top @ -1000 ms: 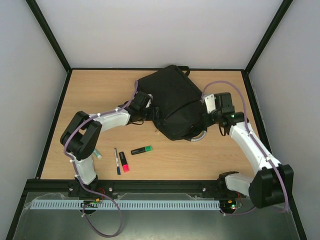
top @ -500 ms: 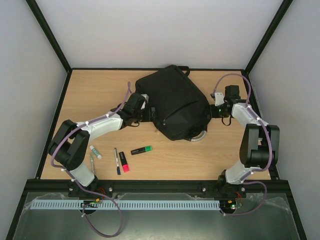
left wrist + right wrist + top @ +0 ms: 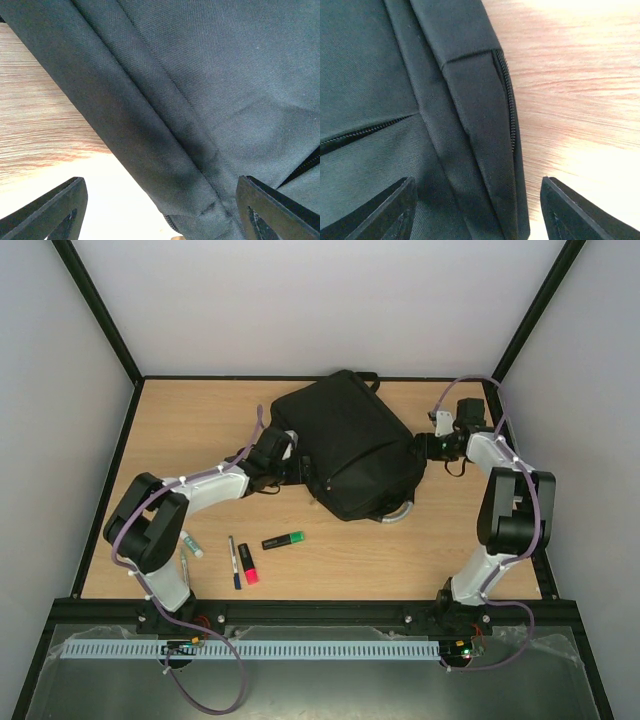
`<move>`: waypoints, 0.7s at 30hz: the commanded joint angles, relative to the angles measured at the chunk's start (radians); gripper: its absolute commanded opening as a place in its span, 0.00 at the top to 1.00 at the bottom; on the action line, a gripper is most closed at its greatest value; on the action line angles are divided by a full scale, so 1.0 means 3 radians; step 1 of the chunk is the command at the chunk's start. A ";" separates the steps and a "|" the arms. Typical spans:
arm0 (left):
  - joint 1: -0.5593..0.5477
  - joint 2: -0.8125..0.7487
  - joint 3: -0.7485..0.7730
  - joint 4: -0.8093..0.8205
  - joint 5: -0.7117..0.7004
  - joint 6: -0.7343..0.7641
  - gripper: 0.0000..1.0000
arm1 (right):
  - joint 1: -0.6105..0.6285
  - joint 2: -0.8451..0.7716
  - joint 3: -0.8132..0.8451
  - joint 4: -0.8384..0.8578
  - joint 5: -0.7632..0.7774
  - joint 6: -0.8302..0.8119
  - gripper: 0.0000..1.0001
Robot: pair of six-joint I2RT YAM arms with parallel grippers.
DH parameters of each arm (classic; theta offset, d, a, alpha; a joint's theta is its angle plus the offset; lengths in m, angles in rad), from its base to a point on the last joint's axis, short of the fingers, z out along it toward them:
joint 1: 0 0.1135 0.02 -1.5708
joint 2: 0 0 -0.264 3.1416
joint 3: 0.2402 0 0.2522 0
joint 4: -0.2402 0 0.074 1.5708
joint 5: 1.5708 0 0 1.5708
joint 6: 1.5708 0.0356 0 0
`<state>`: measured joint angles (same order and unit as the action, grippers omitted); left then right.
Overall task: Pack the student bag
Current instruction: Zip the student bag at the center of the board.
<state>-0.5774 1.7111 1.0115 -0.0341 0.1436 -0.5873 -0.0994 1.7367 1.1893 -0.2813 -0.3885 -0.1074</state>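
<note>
The student bag [image 3: 345,445], a large black fabric backpack, lies flat at the middle back of the table. My left gripper [image 3: 300,468] is open at its left edge, with the bag's side seam [image 3: 165,150] between the spread fingers. My right gripper [image 3: 418,447] is open at the bag's right edge, with a zipped seam [image 3: 507,100] between its fingers. The bag's grey loop handle [image 3: 398,513] sticks out at its near right corner. Several pens and markers lie near the front left: a green highlighter [image 3: 284,539], a pink marker [image 3: 248,564] and a black pen [image 3: 234,561].
A white marker [image 3: 191,544] lies by the left arm's base. The wooden table [image 3: 200,410] has a black rim and white walls on three sides. A black strap [image 3: 368,381] pokes out at the bag's far edge.
My right gripper has come down and turned at the bag's right edge. The bag has hardly shifted. The left arm moved slightly.
</note>
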 commanded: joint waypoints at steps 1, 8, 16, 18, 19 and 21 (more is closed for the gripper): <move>0.0026 0.0062 0.0090 0.0081 0.0062 0.0004 0.17 | -0.0016 0.0199 0.0086 -0.0180 -0.0307 0.0019 0.34; 0.0024 0.0149 0.0131 0.0078 0.0053 0.0068 0.18 | -0.0106 0.0277 0.0012 -0.0242 -0.0569 0.0059 0.72; 0.0018 0.0189 0.0069 0.0226 0.0130 0.0102 0.20 | -0.0241 -0.0083 -0.0386 -0.0389 -0.0697 -0.0071 0.99; 0.0009 0.0187 0.0055 0.0255 0.0165 0.0105 0.20 | -0.0308 -0.0214 -0.0515 -0.0447 -0.0691 -0.0115 0.99; 0.0005 0.0182 0.0049 0.0265 0.0183 0.0118 0.20 | -0.0335 -0.0280 -0.0552 -0.0476 -0.0689 -0.0136 0.99; -0.0022 0.0175 0.0043 0.0276 0.0207 0.0140 0.20 | -0.0432 -0.0407 -0.0658 -0.0542 -0.0675 -0.0181 0.99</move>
<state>-0.5777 1.7592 1.0286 0.0143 0.1806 -0.5659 -0.1791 1.6955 1.0519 -0.3229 -0.5861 -0.1196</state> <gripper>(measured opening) 0.799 0.021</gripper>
